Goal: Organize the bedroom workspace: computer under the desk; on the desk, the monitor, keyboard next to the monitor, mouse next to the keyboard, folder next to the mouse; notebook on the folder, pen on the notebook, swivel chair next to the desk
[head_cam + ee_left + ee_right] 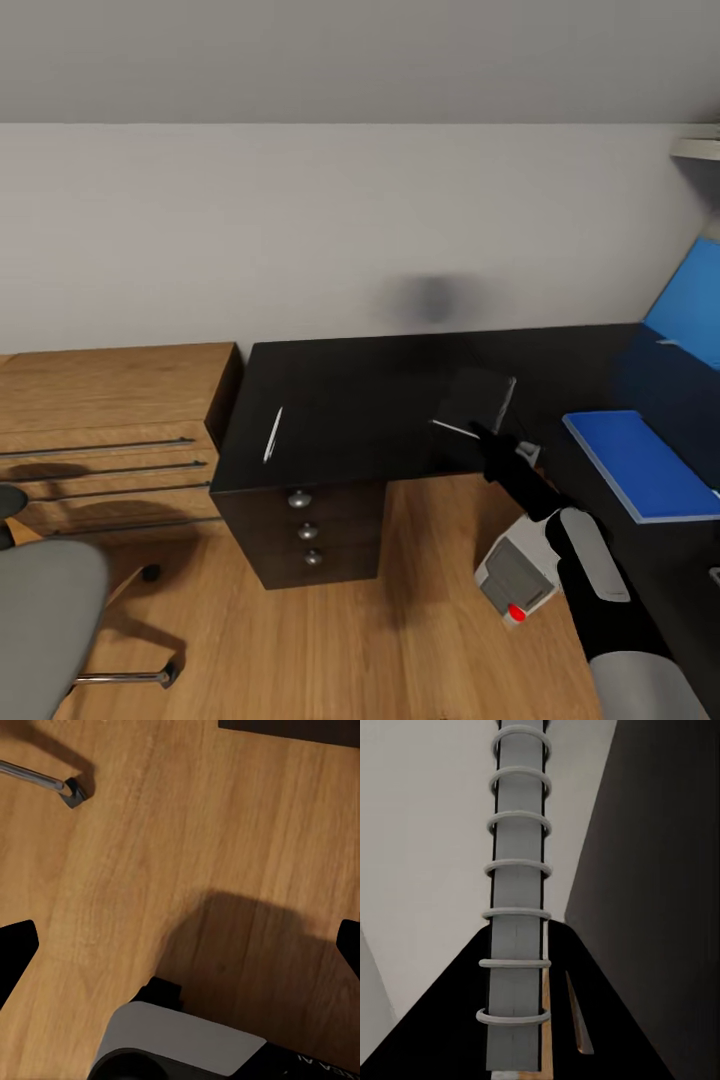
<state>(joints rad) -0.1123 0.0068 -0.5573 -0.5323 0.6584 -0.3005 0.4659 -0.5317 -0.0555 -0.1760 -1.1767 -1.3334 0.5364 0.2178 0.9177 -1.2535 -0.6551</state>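
My right gripper (pixel 488 436) is shut on the notebook (pixel 478 398) and holds it tilted just above the black desk (pixel 350 400). The right wrist view looks along the notebook's spiral spine (pixel 517 907), with dark fingers (pixel 450 1020) on either side. The pen (pixel 272 435) lies on the desk's left part. To the right of the gripper, the blue folder (pixel 640 465) lies flat on the desk. The grey computer (pixel 515 580) stands on the floor at the desk's inner corner. The swivel chair (pixel 40 620) is at lower left. My left gripper (pixel 180 952) hangs open over the floor.
Light-wood low shelving (pixel 110 420) adjoins the desk's left end. The black drawer unit (pixel 310 530) sits under that end. A blue wall panel (pixel 690 300) leans at far right. A chair castor (pixel 71 791) rests on the wood floor near my left gripper.
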